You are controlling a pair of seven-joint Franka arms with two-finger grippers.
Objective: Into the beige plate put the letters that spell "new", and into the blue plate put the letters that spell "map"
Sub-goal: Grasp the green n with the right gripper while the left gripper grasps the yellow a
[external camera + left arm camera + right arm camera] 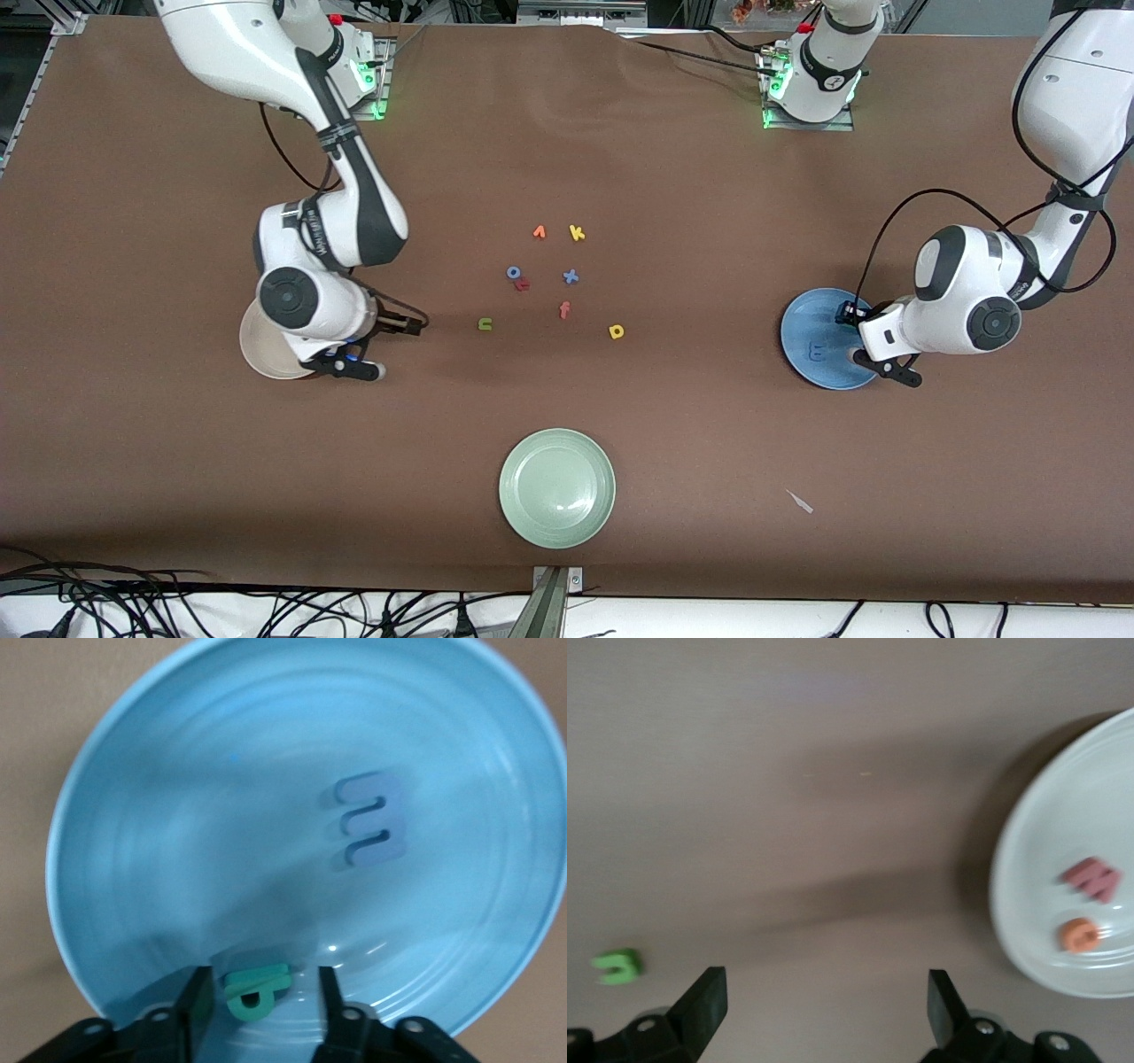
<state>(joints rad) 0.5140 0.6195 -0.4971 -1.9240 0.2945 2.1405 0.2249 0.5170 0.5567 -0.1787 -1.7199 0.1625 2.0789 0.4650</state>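
Worktop [673,461]: flat, matte brown sheet.
Blue plate [802,323]: round, glossy, faint rings; toward the left arm's end.
"m" [372,818]: flat blue foam, lying in the blue plate.
"a" [256,990]: teal foam, in the blue plate between the left jaws, sides clear of both.
Left gripper [263,997]: over the blue plate, jaws parted, grasping nothing.
Beige plate [1045,904]: round, smooth cream; toward the right arm's end.
"w" [1091,878]: pinkish-red foam, in the beige plate.
"e" [1080,935]: rounded orange foam, beside "w".
Right gripper [824,997]: over bare worktop beside the beige plate, jaws spread wide, empty.
"n" [485,324]: olive-green, on the worktop.
"p" [617,331]: yellow, on the worktop.
Green plate [556,487]: pale, round, glossy.
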